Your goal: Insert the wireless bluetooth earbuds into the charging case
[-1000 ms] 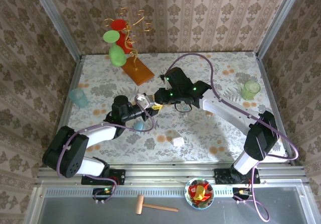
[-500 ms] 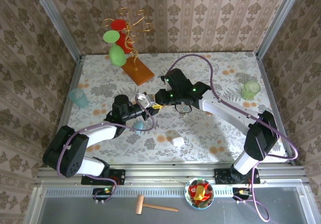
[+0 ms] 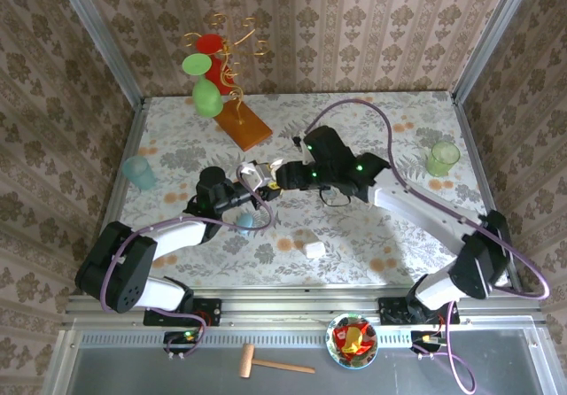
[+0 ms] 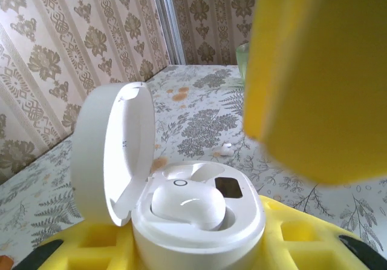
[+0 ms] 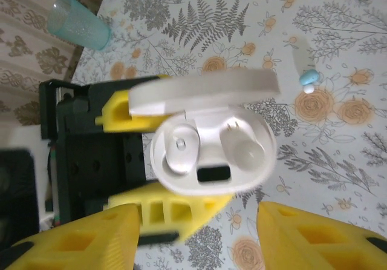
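Mid-insertion: clamps open charging case (image 5: 211, 155) in left gripper (image 3: 251, 182), hovers right gripper (image 5: 196, 237) above, spread, empty. Needs next the loose white earbud (image 4: 225, 149).

In the left wrist view a blurred yellow finger (image 4: 314, 76) runs off the top and right edges, and a white speck (image 4: 225, 150) on the tabletop (image 4: 199, 118) is too small to identify. The right wrist's own fingers (image 5: 320, 233) are cut by the bottom edge, and the charging case (image 5: 211, 155) lid is blurred.
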`<move>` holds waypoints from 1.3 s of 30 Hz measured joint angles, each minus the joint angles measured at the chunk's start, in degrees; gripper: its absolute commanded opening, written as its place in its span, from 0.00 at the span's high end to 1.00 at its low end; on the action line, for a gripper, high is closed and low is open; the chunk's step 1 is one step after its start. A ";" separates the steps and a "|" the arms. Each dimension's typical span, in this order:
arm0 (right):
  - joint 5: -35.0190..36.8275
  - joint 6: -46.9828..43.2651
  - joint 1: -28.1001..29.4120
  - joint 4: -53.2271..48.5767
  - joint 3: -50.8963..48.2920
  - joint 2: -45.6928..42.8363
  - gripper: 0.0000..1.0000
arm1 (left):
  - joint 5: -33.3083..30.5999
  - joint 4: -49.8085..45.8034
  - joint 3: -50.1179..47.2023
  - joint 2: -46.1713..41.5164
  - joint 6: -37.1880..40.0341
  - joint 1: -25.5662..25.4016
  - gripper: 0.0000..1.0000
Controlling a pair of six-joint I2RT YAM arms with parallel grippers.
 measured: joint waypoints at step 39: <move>-9.79 11.54 -20.90 12.74 -20.17 14.88 0.77 | 0.66 -0.48 -1.16 -4.26 -1.51 2.34 0.86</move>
